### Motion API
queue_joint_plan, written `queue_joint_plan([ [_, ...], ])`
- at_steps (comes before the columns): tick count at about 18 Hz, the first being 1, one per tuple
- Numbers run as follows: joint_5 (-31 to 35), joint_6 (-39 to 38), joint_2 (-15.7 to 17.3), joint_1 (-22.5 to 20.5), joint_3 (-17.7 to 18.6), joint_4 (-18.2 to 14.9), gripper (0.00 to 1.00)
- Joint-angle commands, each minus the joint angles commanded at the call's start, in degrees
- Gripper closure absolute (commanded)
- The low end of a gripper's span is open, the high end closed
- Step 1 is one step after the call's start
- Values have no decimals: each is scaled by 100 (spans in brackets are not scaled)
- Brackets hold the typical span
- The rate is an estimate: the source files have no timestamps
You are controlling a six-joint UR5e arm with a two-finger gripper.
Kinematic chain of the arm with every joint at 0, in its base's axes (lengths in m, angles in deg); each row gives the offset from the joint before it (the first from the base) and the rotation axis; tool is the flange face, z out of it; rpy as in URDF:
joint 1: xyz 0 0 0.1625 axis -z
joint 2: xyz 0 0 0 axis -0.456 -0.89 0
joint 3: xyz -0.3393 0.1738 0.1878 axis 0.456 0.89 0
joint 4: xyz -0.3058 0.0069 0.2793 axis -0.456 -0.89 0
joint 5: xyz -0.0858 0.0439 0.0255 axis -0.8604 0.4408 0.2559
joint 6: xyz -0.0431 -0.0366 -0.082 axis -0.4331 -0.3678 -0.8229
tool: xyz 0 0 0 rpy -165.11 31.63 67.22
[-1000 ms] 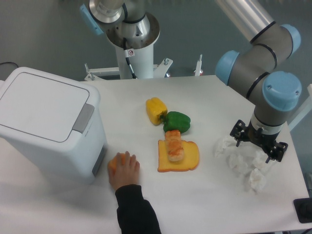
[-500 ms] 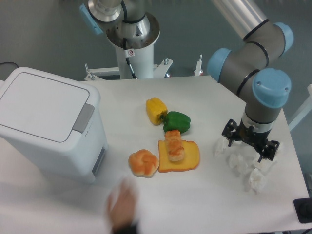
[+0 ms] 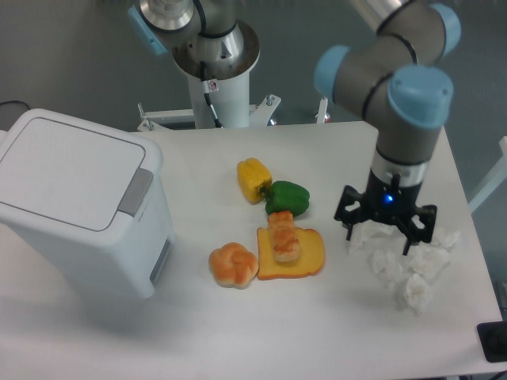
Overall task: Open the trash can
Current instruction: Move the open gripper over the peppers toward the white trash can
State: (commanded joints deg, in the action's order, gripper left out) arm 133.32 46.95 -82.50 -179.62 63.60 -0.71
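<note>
Overhead, we see our arm bent down at the table's 3 o'clock side, gripper (image 3: 386, 226) pointing straight down over crumpled white paper (image 3: 408, 269); its claw is spread wide open. At 9 o'clock, the trash can (image 3: 79, 207) sits lid-shut.

The trash can (image 3: 75, 207) stands at the table's (image 3: 238, 332) left edge, its lid down. Near the middle lie two peppers (image 3: 272, 189) touching each other, with a slice of toast (image 3: 305, 259) just in front of them and a bread roll (image 3: 233, 265) at the toast's left edge. My gripper (image 3: 385, 224) hangs to the right of the toast, above the left side of a heap of crumpled paper (image 3: 409, 268).
</note>
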Motion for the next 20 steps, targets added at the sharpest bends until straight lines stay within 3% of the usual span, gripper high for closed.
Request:
queue_joint_plan([
  [5,-26,-202,79,35,9,-70,0],
  [10,-123,-1089,158,158,17,-114,0],
  [17,-132,-2224,422,886,26,-141,0],
  [20,-141,-2627,554,1063,35,-369,0],
])
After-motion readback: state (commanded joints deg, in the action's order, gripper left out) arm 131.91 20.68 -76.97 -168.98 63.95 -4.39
